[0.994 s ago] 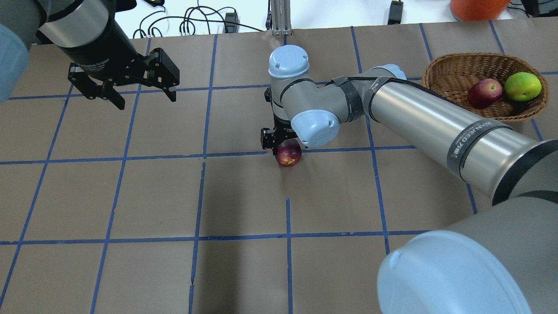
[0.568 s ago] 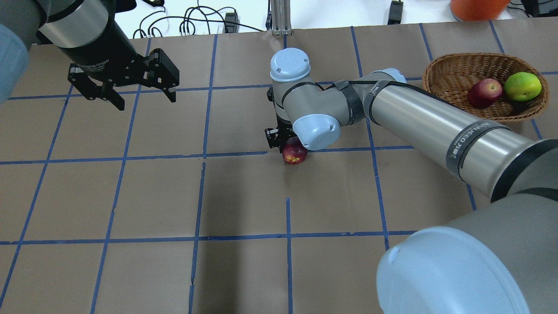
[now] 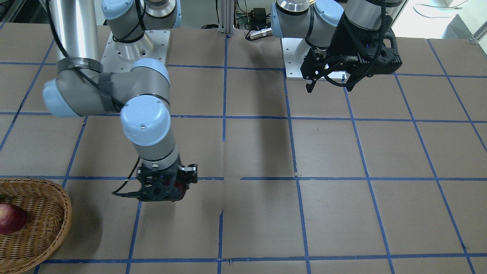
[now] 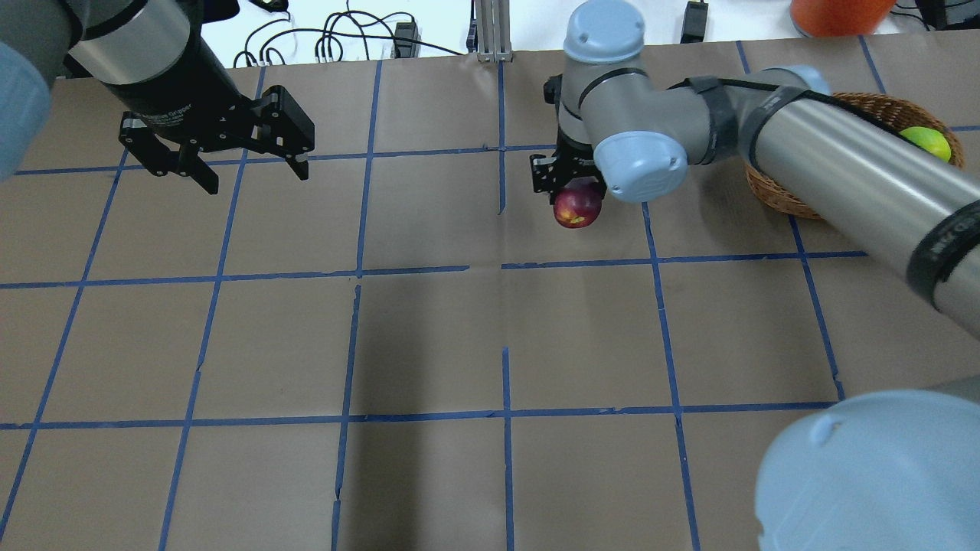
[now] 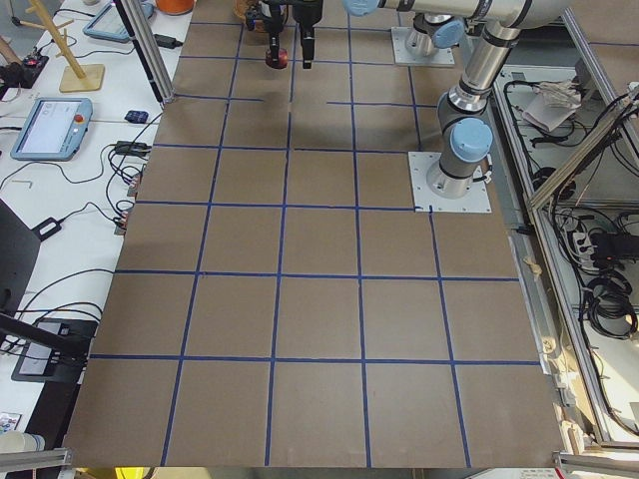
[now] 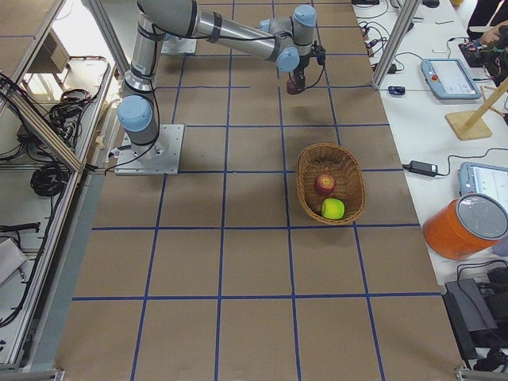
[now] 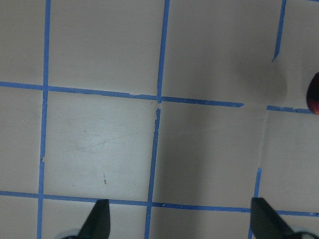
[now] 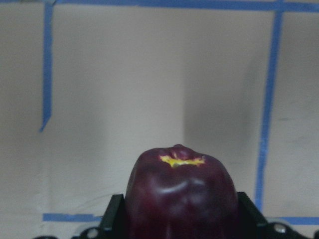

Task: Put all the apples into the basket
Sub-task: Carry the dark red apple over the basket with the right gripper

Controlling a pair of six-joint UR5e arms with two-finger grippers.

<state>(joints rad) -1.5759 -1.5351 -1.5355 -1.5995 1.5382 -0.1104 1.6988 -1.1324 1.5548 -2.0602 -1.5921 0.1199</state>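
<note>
Right, front-facing first: table [image 3: 380, 152] covered in brown paper, gridded with blue tape [image 3: 380, 120]. Right gripper [image 3: 163, 190] pointing straight down, clamped on maroon apple [image 3: 182, 189], mostly hidden behind the fingers. Basket [image 3: 62, 213] in lower-left corner, red apple [image 3: 10, 218] inside. Left gripper [image 3: 328, 88] hovering near its own base, jaws spread wide, nothing held. Overhead: maroon apple hanging under right wrist, near the basket's edge but short of it, apparently off the paper, yellow patch on its lower side. Green apple [image 4: 928, 142] showing in basket past the forearm. Cables [image 4: 337, 42] and orange bucket [image 4: 838, 15] on white surface beyond the far edge. Exterior left: both claws far off and too small to judge. Tablet-like pendant [image 5: 50, 128] and wooden stand [image 5: 70, 55] on side bench. Exterior right: basket's long axis running along the table's length, red and green apples just beside each other inside; maroon apple further up the table, well apart from basket. Left wrist: fingertips [image 7: 97, 221] at bottom corners, wide apart, only bare paper between; dark red sliver of apple at right edge. Right wrist: apple filling bottom centre, pinched between both fingers [image 8: 113, 214]. Round, so no real long axis; core axis roughly in line with the gripper, dimpled end with yellow streak facing away from wrist toward paper.
</note>
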